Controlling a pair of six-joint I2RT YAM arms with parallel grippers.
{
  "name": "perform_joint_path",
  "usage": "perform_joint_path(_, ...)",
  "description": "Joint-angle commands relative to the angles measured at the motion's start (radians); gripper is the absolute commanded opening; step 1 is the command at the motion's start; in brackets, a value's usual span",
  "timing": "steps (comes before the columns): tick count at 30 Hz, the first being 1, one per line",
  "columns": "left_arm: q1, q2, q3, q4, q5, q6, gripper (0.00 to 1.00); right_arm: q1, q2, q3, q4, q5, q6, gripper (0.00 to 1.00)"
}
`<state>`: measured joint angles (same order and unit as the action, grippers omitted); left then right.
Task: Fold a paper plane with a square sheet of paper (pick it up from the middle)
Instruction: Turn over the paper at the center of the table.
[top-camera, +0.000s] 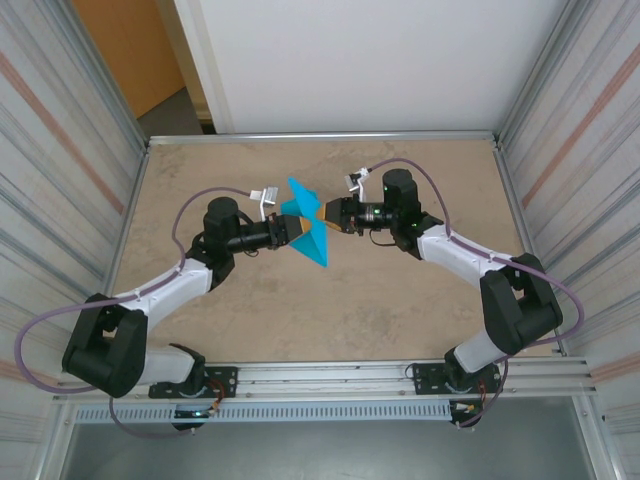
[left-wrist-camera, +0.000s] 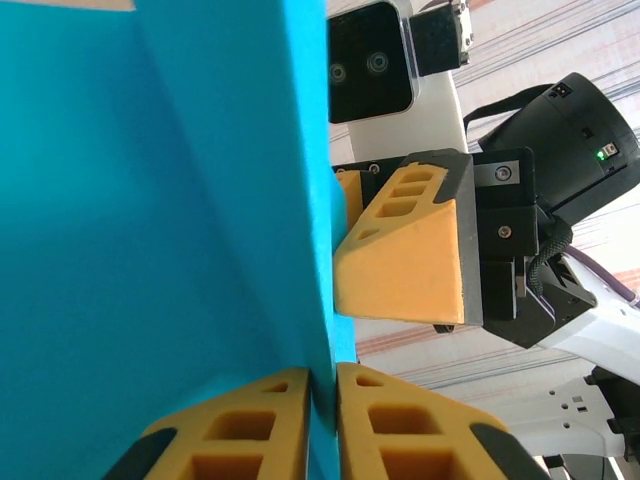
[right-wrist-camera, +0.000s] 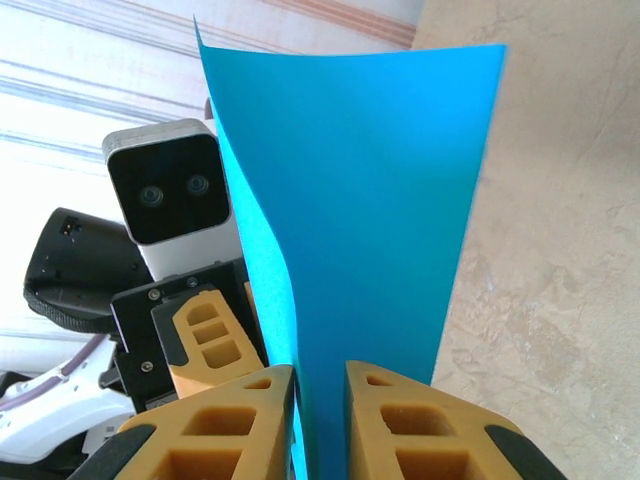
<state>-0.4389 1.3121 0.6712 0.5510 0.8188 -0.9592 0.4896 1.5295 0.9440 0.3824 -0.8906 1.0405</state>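
Over mottled beige table, blue paper amid striped walls.

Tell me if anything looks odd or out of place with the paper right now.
Nothing looks torn or dropped. The square sheet of paper is between the fingers of the left gripper, which is closing on it, and the right gripper, which is opening. It bows into a curve rather than lying flat, clearest in the right wrist view.

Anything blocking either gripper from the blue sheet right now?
Nothing visible. The left gripper is closing on the sheet and the right gripper is opening to let go, with the sheet upright between them. No other object sits between fingers and paper.
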Motion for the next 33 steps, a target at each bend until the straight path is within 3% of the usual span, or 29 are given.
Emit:
perform_joint_path(1, -0.003, -0.007, 0.012, 0.012, 0.004, 0.039, 0.12, -0.014, -0.043, -0.012, 0.012, -0.004, 0.012, 0.19)
perform_joint_path(5, -0.003, -0.013, 0.025, -0.046, -0.003, 0.073, 0.09, -0.031, -0.066, -0.013, -0.061, 0.021, -0.034, 0.26)
perform_joint_path(8, -0.003, -0.035, 0.052, -0.180, -0.031, 0.150, 0.08, -0.051, -0.113, 0.003, -0.228, 0.104, -0.140, 0.41)
perform_joint_path(10, -0.003, -0.053, 0.086, -0.328, -0.071, 0.233, 0.08, -0.076, -0.156, 0.006, -0.332, 0.180, -0.212, 0.49)
perform_joint_path(14, -0.014, -0.061, 0.208, -0.682, -0.228, 0.427, 0.08, -0.131, -0.223, 0.009, -0.479, 0.295, -0.277, 0.57)
perform_joint_path(19, -0.104, 0.015, 0.423, -1.109, -0.619, 0.655, 0.08, -0.168, -0.289, 0.010, -0.608, 0.409, -0.360, 0.63)
perform_joint_path(22, -0.185, 0.109, 0.551, -1.280, -0.889, 0.727, 0.08, -0.171, -0.330, 0.000, -0.654, 0.496, -0.392, 0.64)
perform_joint_path(27, -0.293, 0.332, 0.749, -1.517, -1.298, 0.770, 0.08, -0.212, -0.395, -0.045, -0.699, 0.618, -0.367, 0.64)
perform_joint_path(33, -0.348, 0.619, 0.940, -1.740, -1.635, 0.729, 0.07, -0.297, -0.457, -0.119, -0.708, 0.638, -0.307, 0.64)
